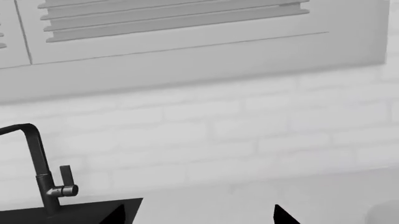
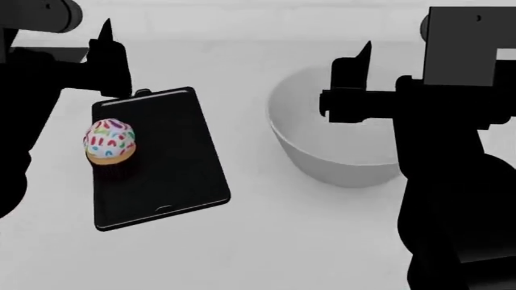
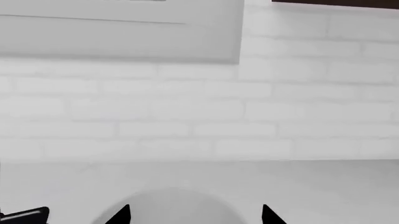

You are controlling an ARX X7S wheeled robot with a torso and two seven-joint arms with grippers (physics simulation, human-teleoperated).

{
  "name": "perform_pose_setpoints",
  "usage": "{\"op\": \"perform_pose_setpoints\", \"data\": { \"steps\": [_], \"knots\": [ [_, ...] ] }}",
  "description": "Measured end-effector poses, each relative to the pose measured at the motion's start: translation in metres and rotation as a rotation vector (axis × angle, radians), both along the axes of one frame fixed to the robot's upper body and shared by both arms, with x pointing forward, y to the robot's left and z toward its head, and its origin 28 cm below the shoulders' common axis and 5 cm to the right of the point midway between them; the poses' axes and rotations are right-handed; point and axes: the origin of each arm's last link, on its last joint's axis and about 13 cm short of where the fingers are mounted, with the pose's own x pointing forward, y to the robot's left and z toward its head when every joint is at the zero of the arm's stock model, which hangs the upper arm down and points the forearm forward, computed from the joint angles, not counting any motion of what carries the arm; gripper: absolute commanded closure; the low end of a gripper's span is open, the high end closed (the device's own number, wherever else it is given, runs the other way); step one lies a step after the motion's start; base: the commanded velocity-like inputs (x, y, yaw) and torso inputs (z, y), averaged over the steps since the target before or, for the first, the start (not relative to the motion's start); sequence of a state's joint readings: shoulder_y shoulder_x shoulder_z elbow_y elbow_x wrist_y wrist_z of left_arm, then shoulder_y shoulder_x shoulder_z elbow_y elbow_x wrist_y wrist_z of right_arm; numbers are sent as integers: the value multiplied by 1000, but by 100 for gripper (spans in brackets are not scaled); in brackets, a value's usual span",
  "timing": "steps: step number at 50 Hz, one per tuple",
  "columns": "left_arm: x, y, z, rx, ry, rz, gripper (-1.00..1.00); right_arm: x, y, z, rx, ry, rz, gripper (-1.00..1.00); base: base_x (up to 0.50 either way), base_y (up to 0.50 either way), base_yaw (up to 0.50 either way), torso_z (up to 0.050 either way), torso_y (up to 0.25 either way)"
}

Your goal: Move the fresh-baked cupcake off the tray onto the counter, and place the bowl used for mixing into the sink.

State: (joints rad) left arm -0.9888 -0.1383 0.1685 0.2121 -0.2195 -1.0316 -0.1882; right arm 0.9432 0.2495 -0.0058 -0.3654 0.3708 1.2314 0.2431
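The cupcake, white-frosted with coloured sprinkles, stands on the left part of the black tray on the white counter. To the tray's right sits the white bowl. My left gripper hovers above the tray's far edge, open and holding nothing; its wrist view shows the spread fingertips, a corner of the black sink and its dark faucet. Over the bowl's near right side my right gripper is open, and the bowl's rim shows between its tips.
A white brick wall and a shuttered window stand behind the counter. A corner of the tray shows in the right wrist view. The bowl's edge shows in the left wrist view.
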Motion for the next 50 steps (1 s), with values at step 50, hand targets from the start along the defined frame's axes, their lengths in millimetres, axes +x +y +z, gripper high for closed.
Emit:
{"op": "perform_pose_setpoints", "data": {
  "steps": [50],
  "knots": [
    [-26, 23, 48, 11, 211, 181, -100, 2, -5, -2, 19, -2, -2, -100, 119, -81, 0, 0, 0]
  ]
}}
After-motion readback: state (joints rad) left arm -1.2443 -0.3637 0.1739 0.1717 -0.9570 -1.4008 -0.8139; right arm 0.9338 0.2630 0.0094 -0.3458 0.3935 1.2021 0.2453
